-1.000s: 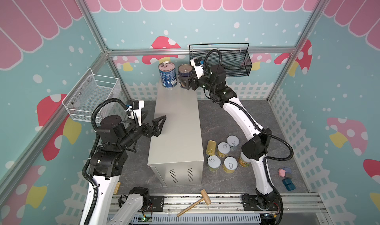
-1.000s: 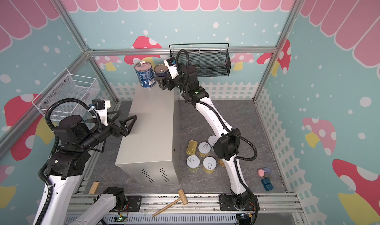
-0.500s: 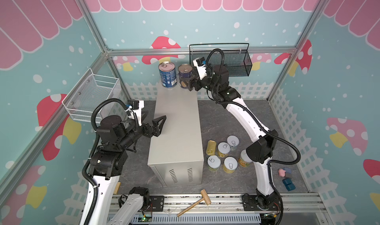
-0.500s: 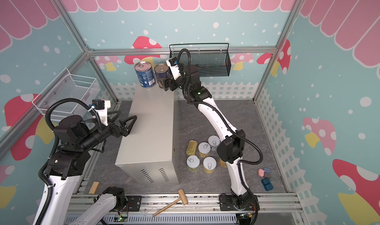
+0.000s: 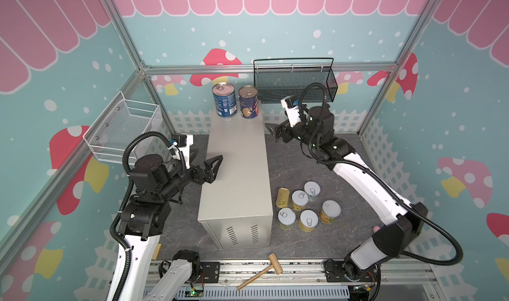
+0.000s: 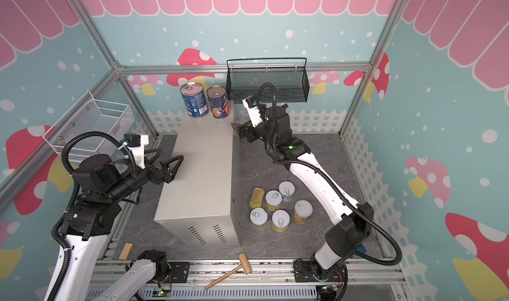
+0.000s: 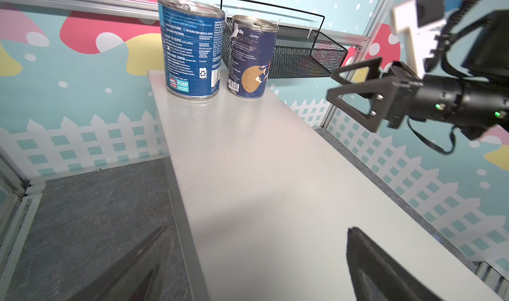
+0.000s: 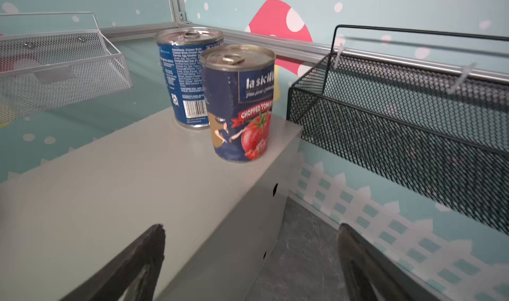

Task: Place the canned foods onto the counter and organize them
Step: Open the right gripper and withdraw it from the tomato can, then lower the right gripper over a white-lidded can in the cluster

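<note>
Two tall canned foods stand side by side at the far end of the counter (image 5: 237,170) (image 6: 203,175): a blue can (image 5: 224,100) (image 7: 191,49) and a navy tomato can (image 5: 248,102) (image 8: 241,104). My right gripper (image 5: 271,131) (image 8: 250,226) is open and empty, hanging off the counter's right edge, a short way back from the navy can. At the counter's left edge, about halfway along, my left gripper (image 5: 208,156) (image 7: 254,230) is open and empty. Several short yellow-green cans (image 5: 308,220) and a flat gold tin (image 5: 282,197) sit on the floor right of the counter.
A black mesh basket (image 5: 294,82) hangs on the back wall just behind my right gripper. A white wire basket (image 5: 124,131) hangs on the left wall. By the front rail lie a wooden mallet (image 5: 261,270) and a small wooden block (image 5: 157,251).
My right gripper has opened off the navy can and drawn back from it to the right and nearer. The can stays upright on the counter. The left arm has not moved.
</note>
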{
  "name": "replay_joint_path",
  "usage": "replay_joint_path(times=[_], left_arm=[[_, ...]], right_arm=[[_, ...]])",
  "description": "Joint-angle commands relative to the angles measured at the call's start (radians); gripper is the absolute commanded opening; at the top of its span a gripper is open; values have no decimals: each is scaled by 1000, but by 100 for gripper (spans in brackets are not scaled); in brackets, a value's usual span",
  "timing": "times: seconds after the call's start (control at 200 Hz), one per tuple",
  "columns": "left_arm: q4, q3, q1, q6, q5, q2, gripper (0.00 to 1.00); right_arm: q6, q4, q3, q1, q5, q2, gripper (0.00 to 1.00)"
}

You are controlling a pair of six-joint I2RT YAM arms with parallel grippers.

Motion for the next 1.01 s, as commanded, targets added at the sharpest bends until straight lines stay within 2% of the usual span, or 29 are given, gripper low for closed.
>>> replay_joint_path(times=[0.0,0.17,0.395,0.48,0.57,0.846,1.001], left_arm=[[-30,24,-3,20,3,-1,99],[-38,31,-9,11,23,6,99],[-21,8,-11,-1,46,-2,99],[-21,-1,-11,0,52,-6,99],[-15,-13,-12,1,50,-17,99],[6,-39,-13,1,50,-27,99],[19,-58,-12,2,45,-44,99]], right_arm=[[29,-20,-187,5,114,-166,99],[191,-162,-429,6,256,-331,98],[365,-306,-647,6,395,-392,98],[496,-380,-721,6,495,-418,98],[544,-403,-798,6,514,-461,98],[710,-563,-844,0,614,-505,97],[748,-568,-856,-8,618,-479,98]])
